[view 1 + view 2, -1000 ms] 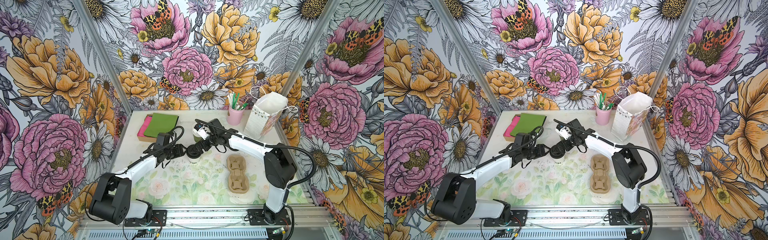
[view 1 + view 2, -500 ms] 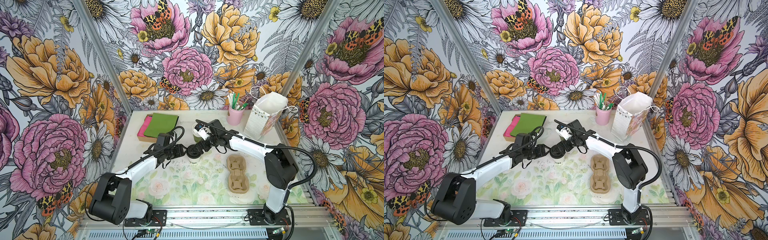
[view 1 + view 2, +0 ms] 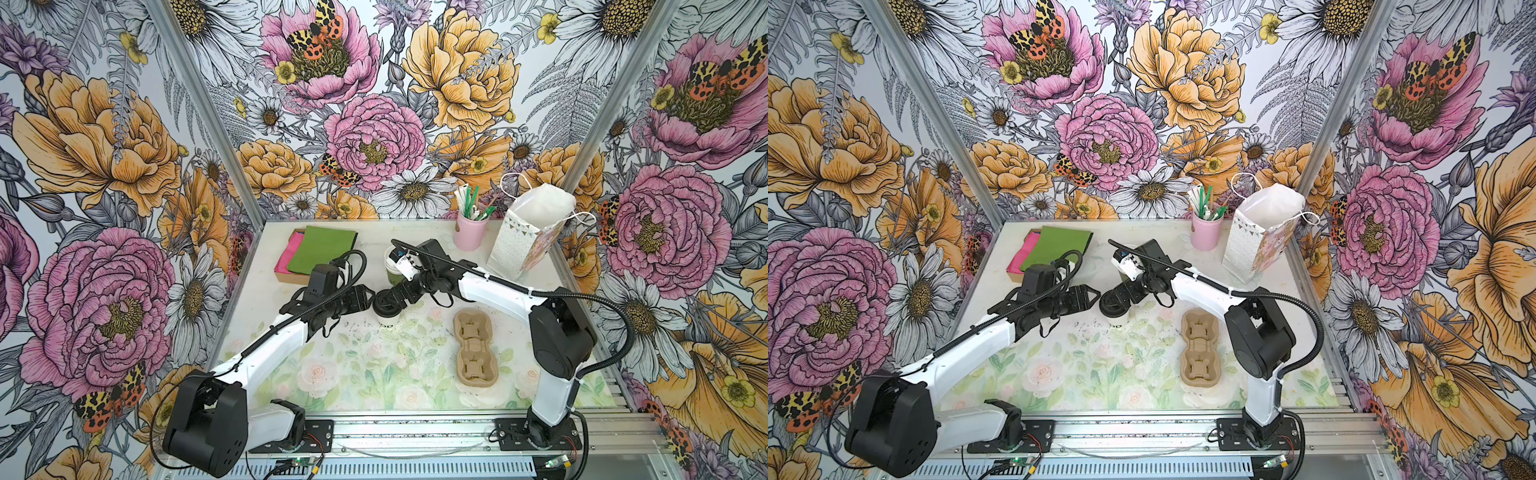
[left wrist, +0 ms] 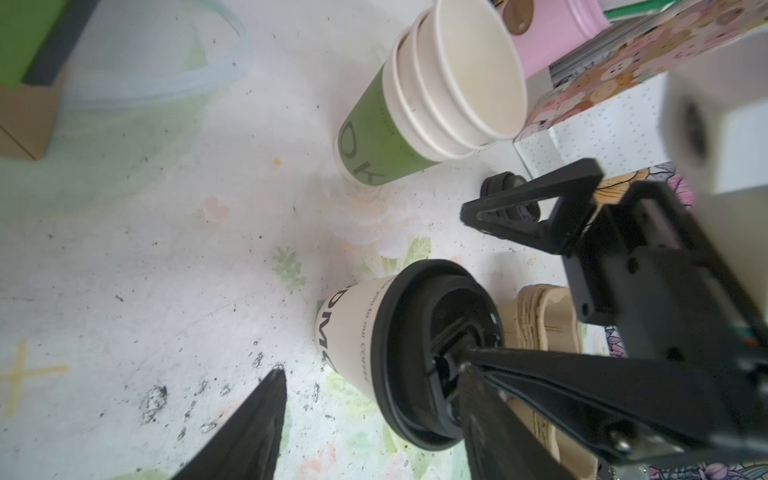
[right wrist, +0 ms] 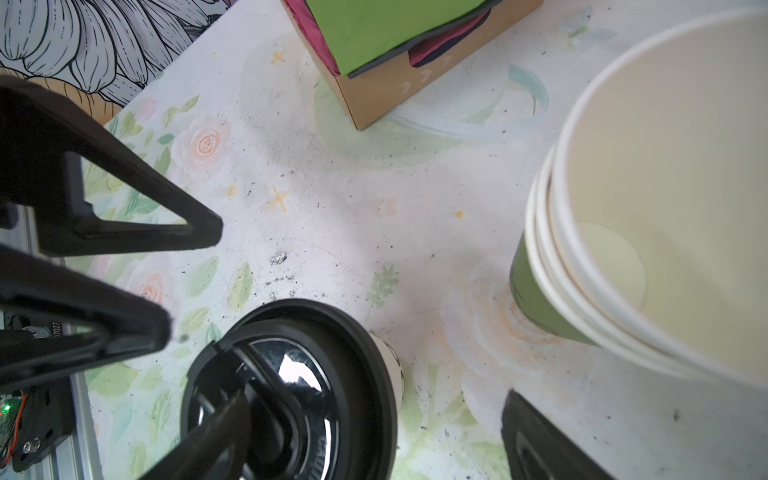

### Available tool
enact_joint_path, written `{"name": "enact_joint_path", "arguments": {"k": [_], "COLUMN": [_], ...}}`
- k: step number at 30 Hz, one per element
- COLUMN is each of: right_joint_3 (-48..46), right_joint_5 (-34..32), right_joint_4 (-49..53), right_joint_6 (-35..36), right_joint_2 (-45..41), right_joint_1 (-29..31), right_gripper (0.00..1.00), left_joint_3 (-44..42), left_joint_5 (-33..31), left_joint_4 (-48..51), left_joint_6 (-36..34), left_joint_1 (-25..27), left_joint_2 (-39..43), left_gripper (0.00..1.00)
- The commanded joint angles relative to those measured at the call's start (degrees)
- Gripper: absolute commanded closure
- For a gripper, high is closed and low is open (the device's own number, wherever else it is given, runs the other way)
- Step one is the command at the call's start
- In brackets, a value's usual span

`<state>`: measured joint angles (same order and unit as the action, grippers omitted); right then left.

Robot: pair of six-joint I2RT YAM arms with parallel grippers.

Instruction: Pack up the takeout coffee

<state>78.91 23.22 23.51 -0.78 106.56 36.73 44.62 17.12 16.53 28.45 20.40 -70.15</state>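
The takeout coffee (image 3: 387,319), a white cup with dark lettering and a black sip lid (image 4: 419,353), stands upright mid-table in both top views. My left gripper (image 3: 367,299) points at it from the left and is open. In the left wrist view its fingers (image 4: 266,415) are beside and above the cup without gripping it. My right gripper (image 5: 378,397) reaches in from the right, open, with one fingertip (image 5: 224,419) resting on the lid's top (image 5: 299,374) and the other off to the side above the table.
A stack of lidless green-and-white cups (image 4: 436,95) stands just behind the coffee. A pulp cup carrier (image 3: 473,349) lies to the right. A gift bag (image 3: 528,237) and a pink straw cup (image 3: 469,232) stand at the back right, a napkin box (image 3: 320,253) at the back left.
My left gripper's jaws have widened beside the coffee cup. The left arm has drawn back and its gripper has risen a little; the right arm and the cup have hardly moved.
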Motion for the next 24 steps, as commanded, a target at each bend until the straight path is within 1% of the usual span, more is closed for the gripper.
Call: {"name": "enact_joint_path", "arguments": {"k": [1,4,8,12,16,24], "right_joint_3": [-3.3,-2.3,-0.6,1.9,3.8,6.6], "right_joint_5": [-7.7,-7.7,-7.5,-8.0,-6.9,-8.2], "right_joint_4": [11.8,11.9,11.7,11.7,10.8,8.9], "right_joint_6": [2.8,2.5,2.3,1.4,0.5,-0.6], "right_joint_2": [3.8,3.4,2.7,1.8,0.0,-3.4], "right_joint_1": [0.6,0.6,0.7,0.7,0.7,0.7], "right_gripper": [0.05,0.05,0.05,0.00,0.01,0.01], "left_joint_3": [2.4,2.5,1.5,0.2,-0.3,-0.2], "left_joint_5": [-1.5,-0.3,-0.4,-0.8,-1.1,-2.0], "left_joint_4": [-0.9,-1.0,-1.3,-3.2,-4.0,-4.1], "left_joint_6": [-1.2,-1.9,-2.4,-2.2,-2.1,-2.4], "left_joint_1": [0.3,0.3,0.4,0.3,0.3,0.2], "left_joint_2": [1.5,1.8,3.1,4.6,5.4,6.8], "left_gripper": [0.32,0.31,0.29,0.27,0.25,0.22]}}
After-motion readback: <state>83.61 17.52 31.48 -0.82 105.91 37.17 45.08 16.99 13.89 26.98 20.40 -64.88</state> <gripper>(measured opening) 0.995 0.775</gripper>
